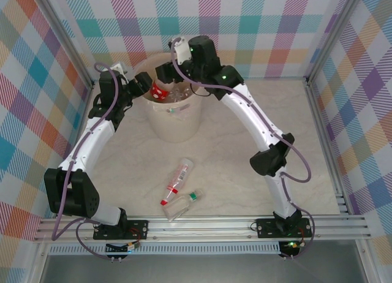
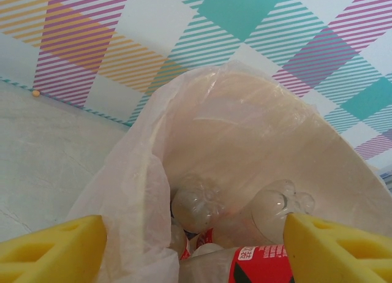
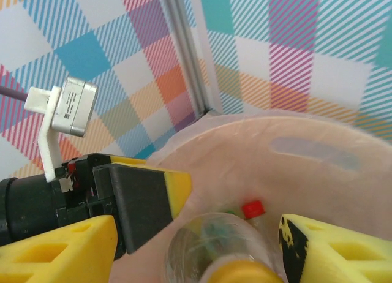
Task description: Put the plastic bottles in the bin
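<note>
Nothing legible
White marks on the red label of a bottle and fine print on a small grey box are too blurred to read.

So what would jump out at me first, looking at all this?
Probably the two white arms, left and right, arching in to meet over a cream bucket at the far middle of the table. Then the loud checked walls all round, and two bottles lying loose near the front, one just behind the other.
</note>
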You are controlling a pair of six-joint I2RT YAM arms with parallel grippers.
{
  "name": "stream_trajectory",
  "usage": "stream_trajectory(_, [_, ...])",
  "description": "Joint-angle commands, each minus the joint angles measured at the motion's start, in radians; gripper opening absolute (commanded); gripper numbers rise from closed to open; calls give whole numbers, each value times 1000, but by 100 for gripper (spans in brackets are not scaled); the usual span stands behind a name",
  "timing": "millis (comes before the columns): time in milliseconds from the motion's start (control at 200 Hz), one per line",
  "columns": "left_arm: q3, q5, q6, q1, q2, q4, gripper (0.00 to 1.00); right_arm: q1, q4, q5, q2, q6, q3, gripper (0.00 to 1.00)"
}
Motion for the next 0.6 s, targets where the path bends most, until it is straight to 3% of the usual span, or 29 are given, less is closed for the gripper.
stream_trajectory(0, [14,-9,20,-1,-14,-1,75,-20,1,77,-32,-48,-93,70])
stream_trajectory(280, [-4,-29,41,0,-29,-22,75,-49,91,111,-75,11,-324,69])
stream_trajectory(450, [0,-25,54,2,-32,-28,76,-82,81,90,-101,27,-328,70])
stream_trajectory(595, [25,-20,68,2,-35,-49,76,-84,36,77,-125,8,-233,72])
